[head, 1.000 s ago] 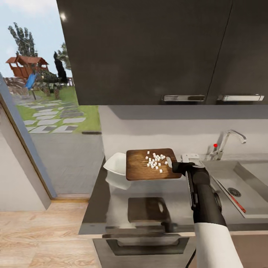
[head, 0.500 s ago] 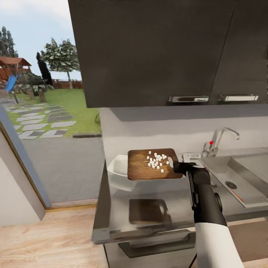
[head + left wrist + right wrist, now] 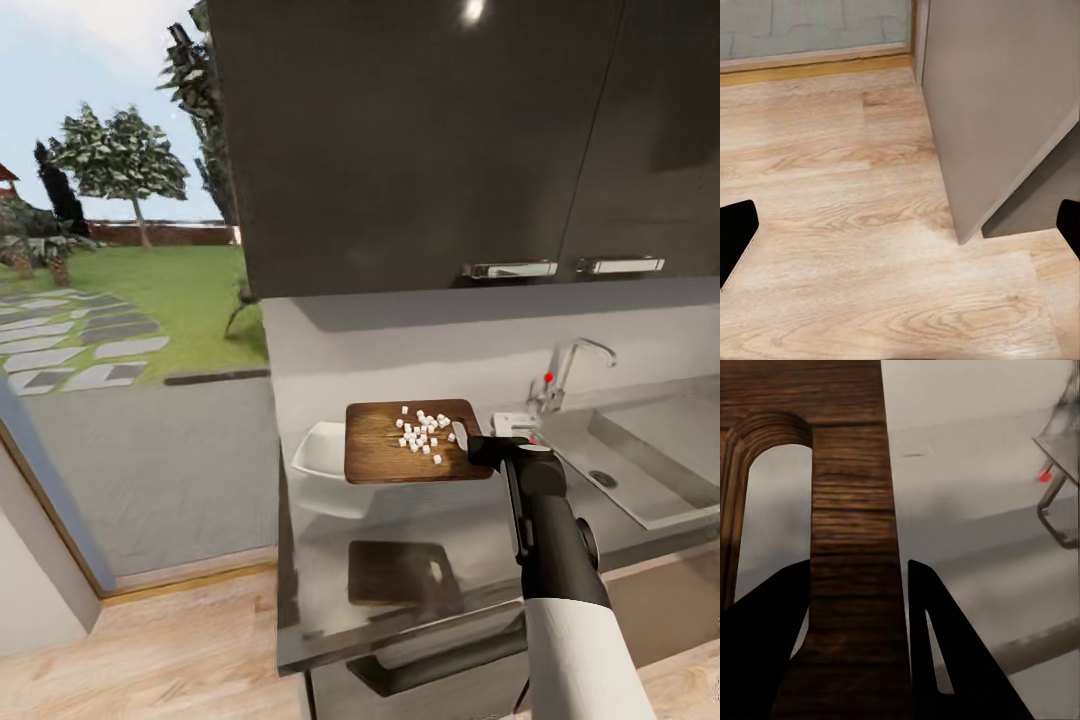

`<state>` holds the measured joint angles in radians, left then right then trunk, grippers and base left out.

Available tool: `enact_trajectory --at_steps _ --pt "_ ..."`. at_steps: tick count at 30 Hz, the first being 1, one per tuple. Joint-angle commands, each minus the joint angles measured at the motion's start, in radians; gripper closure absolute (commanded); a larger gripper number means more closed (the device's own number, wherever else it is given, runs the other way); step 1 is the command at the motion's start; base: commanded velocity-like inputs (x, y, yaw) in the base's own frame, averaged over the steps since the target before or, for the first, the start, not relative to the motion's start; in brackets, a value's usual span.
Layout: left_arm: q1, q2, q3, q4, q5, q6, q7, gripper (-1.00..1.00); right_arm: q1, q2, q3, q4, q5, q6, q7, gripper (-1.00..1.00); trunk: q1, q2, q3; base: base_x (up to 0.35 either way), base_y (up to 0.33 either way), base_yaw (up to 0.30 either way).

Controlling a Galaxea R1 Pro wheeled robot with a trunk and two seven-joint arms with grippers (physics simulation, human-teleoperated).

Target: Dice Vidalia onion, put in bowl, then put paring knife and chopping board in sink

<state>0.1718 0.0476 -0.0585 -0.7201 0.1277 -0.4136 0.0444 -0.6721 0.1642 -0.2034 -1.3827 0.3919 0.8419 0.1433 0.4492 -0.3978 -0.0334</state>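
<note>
Wooden chopping board [image 3: 400,442], one, clamped by right hand [image 3: 478,446]; left hand [image 3: 900,225] spread; one bowl [image 3: 322,452].

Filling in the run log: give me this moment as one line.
right hand: shut on chopping board, held above countertop | diced onion: on board | bowl: at board's far end | left hand: open, over floor

You have the brown wooden chopping board [image 3: 410,442] held level above the grey countertop [image 3: 400,560], slot end at 3 o'clock, with white onion dice [image 3: 424,432] piled toward that end. The white bowl [image 3: 322,455] sits at its 9 o'clock edge. The steel sink [image 3: 640,470] lies at 3 o'clock.
</note>
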Motion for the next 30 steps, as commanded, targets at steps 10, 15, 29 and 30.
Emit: enact_trajectory --at_steps 10,15,29,30 --pt "0.000 0.001 -0.007 -0.001 0.009 -0.002 0.004 -1.00 -0.001 0.000 -0.002 -0.001 0.010 0.003 0.000 1.00 0.001 -0.002 0.010 0.000 0.315 -0.224" --pt "0.000 0.001 -0.007 -0.001 0.009 -0.002 0.003 -1.00 -0.001 0.000 -0.003 0.000 0.009 0.003 -0.006 1.00 0.001 -0.002 0.016 0.000 0.315 -0.224" --pt "0.000 0.001 -0.007 -0.002 0.009 -0.002 0.003 -1.00 -0.001 0.000 -0.007 0.017 0.007 0.006 -0.008 1.00 0.001 -0.002 0.032 0.000 0.152 -0.224" --pt "0.000 0.001 -0.007 -0.002 0.009 -0.002 0.003 -1.00 -0.001 0.000 -0.007 0.017 0.007 0.013 -0.008 1.00 0.001 -0.002 0.033 0.000 0.001 -0.222"
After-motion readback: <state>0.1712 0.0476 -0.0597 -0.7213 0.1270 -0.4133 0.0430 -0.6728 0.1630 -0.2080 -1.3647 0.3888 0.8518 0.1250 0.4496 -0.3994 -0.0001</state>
